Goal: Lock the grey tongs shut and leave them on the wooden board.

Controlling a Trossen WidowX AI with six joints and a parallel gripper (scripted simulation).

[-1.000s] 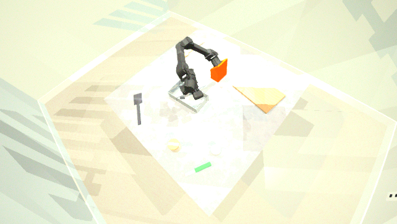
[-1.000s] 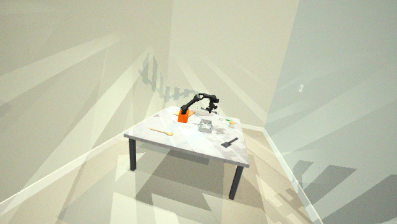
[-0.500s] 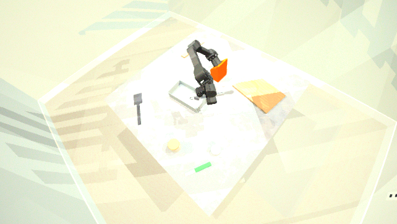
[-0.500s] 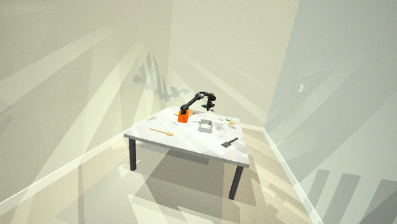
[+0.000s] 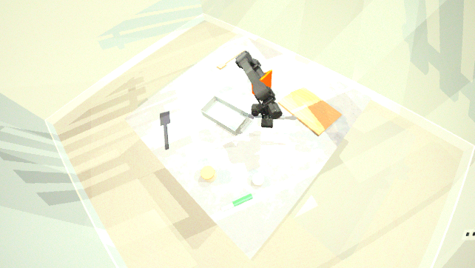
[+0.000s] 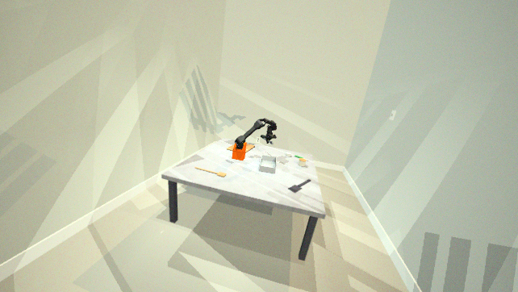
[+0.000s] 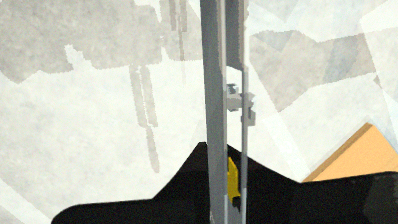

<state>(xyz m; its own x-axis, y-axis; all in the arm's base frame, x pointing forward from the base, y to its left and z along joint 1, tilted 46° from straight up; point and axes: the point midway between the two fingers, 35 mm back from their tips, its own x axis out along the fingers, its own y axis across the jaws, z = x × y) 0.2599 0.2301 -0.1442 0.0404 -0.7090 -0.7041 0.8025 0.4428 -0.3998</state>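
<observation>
Pointing lengthwise from the roasting tin [image 5: 219, 121] [image 6: 267, 169] toward the board [image 5: 311, 111] [image 6: 251, 148] [image 7: 365, 155], the grey tongs [image 5: 251, 117] [image 7: 216, 100] are clamped in the claw [image 5: 264, 114] [image 6: 268, 139] [image 7: 210, 148].

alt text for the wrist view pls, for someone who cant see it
The gripper, dark and seen at the bottom edge, is shut on the grey tongs, whose two long arms run close together up the picture with a small bracket-like piece and a yellow part between them. Behind lies a pale, shadow-patched table top, with a corner of the wooden board at lower right.
</observation>
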